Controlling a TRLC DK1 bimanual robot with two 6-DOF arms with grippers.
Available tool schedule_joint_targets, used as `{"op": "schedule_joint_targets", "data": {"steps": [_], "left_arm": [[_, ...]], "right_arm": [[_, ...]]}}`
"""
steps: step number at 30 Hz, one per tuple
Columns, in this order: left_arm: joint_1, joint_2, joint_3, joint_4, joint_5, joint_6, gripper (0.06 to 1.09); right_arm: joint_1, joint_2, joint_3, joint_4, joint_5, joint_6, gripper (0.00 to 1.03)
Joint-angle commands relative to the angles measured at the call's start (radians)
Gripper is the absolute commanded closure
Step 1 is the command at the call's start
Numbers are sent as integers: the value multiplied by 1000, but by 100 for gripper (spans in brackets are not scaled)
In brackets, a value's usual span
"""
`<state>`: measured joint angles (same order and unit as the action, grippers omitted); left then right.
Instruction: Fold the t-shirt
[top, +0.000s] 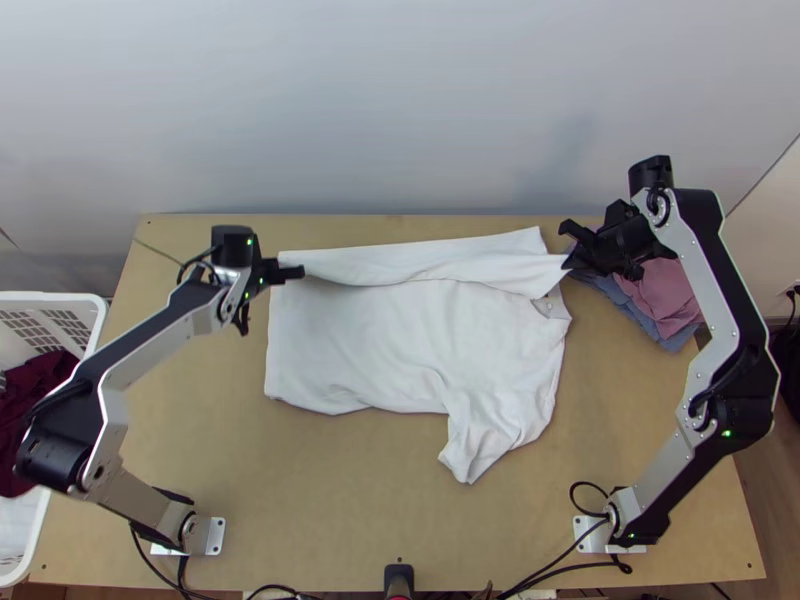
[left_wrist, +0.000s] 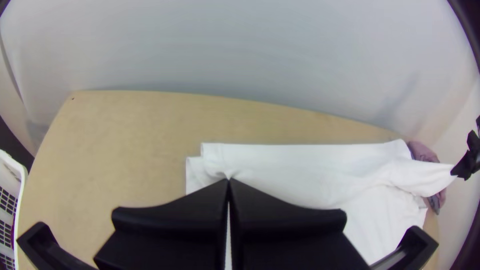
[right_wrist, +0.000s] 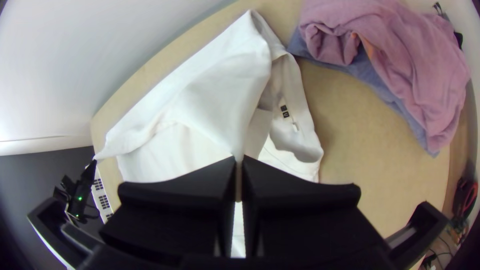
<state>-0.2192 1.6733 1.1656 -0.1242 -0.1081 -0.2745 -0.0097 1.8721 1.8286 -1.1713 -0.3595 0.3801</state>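
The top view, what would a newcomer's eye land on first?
First, the white t-shirt mid-table, its far side partly folded over and held by the left gripper and right gripper. Then the pink cloth on blue cloth, toward the table's far right.

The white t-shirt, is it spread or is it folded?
Partly folded: left gripper and right gripper pinch a raised flap along its far side; the near part, with one sleeve, lies spread.

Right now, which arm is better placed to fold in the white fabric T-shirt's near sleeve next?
Likely the right: the sleeve lies nearer its base, though its gripper holds the shirt elsewhere.
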Motion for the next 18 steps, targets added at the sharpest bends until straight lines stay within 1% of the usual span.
{"op": "schedule_joint_targets", "data": {"steps": [1,6,12,18], "left_arm": [[-19,-116,-159,20,-2,-2,105],[-16,-169,-215,21,-2,-5,105],[7,-179,-268,23,-7,-8,105],[18,-170,-337,115,-13,-3,105]], "right_arm": [[2,-47,-72,-16,-21,-15,100],[-6,-87,-120,-16,-21,-30,100],[-30,-129,-210,-4,-21,-58,100],[5,-186,-379,55,-22,-95,100]]}}
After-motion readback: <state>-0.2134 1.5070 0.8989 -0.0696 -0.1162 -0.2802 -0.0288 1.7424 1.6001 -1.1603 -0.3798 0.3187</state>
